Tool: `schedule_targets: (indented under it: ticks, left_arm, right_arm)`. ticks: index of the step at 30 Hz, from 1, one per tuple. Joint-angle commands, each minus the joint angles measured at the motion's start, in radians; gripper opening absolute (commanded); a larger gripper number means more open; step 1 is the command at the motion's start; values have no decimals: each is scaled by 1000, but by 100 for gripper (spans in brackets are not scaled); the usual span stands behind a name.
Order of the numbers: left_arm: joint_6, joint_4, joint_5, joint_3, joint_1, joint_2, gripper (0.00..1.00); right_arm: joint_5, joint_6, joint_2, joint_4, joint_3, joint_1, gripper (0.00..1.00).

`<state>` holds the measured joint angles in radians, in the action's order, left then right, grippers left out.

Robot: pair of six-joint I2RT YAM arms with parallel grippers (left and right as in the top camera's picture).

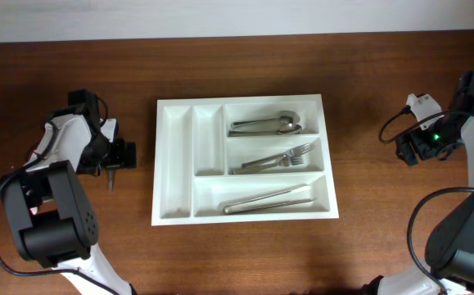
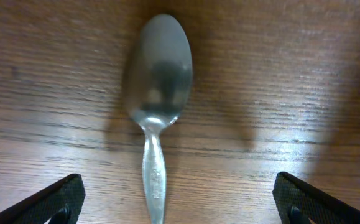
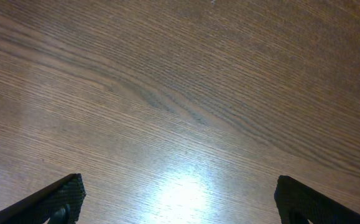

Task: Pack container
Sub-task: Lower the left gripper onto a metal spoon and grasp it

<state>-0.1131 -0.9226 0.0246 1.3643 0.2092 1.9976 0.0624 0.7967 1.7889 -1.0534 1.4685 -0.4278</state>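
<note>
The step in hand looks like picking up the loose spoon, which lies on the table left of the container. The left gripper hangs over it with fingers spread wide, holding nothing. To do it well, I would lower straight down, straddle the narrow neck across its width, and close there rather than on the bowl. The right gripper is also spread wide and empty, over bare wood at the far right. The container sits flat at the table's centre, open side up, its long axis running left to right. Its 2 narrow compartments, at its left end, run near to far. The 3 wide ones are stacked on the right, and the spoons lie in the farthest.
</note>
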Motion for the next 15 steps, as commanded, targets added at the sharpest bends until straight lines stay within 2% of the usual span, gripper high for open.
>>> schedule_targets:
  ticks: [1, 15]
  left_arm:
    - [-19, 16, -22, -27, 3, -4, 99]
    - [-12, 60, -47, -54, 5, -4, 99]
  right_arm:
    - [16, 7, 2, 0, -6, 0, 99]
    - [16, 7, 2, 0, -6, 0, 99]
